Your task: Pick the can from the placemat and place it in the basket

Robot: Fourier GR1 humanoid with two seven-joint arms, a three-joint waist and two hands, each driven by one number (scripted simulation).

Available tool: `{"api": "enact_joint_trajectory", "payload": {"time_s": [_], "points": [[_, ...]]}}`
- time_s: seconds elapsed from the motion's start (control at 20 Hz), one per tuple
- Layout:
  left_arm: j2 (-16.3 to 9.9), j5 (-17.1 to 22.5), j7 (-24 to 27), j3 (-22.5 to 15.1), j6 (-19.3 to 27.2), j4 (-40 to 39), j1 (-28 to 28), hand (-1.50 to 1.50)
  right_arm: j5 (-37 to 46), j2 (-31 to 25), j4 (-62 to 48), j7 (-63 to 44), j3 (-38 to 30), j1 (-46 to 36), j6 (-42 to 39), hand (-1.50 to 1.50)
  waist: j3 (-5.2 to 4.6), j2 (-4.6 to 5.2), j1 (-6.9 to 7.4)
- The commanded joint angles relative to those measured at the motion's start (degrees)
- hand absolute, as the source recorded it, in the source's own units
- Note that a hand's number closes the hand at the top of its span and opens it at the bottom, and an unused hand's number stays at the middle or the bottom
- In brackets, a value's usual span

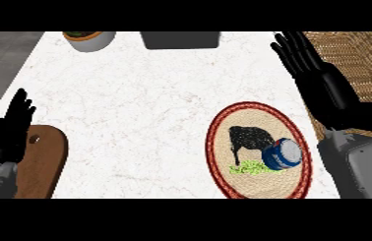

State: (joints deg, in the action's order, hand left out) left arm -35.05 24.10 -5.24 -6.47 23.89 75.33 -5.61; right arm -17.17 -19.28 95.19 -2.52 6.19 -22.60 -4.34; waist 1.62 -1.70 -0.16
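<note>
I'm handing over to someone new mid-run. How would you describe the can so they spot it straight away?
Start at the oval placemat with the red border, at the counter's near right, just left of the right hand. The can lies on its right side, next to the black cow printed on the mat. It is the only blue thing in view, with a pale grey lid.

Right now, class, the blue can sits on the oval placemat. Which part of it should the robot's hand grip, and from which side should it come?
Grip the can round its blue side wall, behind the pale lid. It appears to lie on its side near the placemat's right edge, so coming from the right with the open right hand looks best; the basket lies on that side too.
</note>
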Motion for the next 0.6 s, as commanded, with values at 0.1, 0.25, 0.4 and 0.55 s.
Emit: {"api": "enact_joint_trajectory", "payload": {"time_s": [0.1, 0.25, 0.4, 0.55], "points": [[-1.5, -3.03, -0.79, -2.93, -2.5, 1.84, -3.18, 0.0, -6.36, 2.69, 0.0, 12.65, -9.4, 12.95, -0.19, 1.5, -1.33, 1.75, -2.7], [0.17, -4.91, 0.72, -6.74, -3.74, 3.93, -3.34, 0.0, -14.0, 5.76, -5.05, 20.07, -17.3, 18.74, -2.27, 1.5, -0.84, 2.14, -5.27], [1.91, -3.98, -0.87, -9.2, -6.75, 3.2, -3.61, 0.0, -7.09, 12.26, 5.24, 37.92, -11.48, 18.88, -4.62, 1.5, -1.25, 1.48, -3.87], [2.95, -6.04, -0.65, -10.31, -6.23, 1.58, -5.85, 0.0, 8.28, 18.3, 6.75, 43.71, -7.92, 25.65, 9.17, -1.5, -1.63, 1.65, -2.77]]}}
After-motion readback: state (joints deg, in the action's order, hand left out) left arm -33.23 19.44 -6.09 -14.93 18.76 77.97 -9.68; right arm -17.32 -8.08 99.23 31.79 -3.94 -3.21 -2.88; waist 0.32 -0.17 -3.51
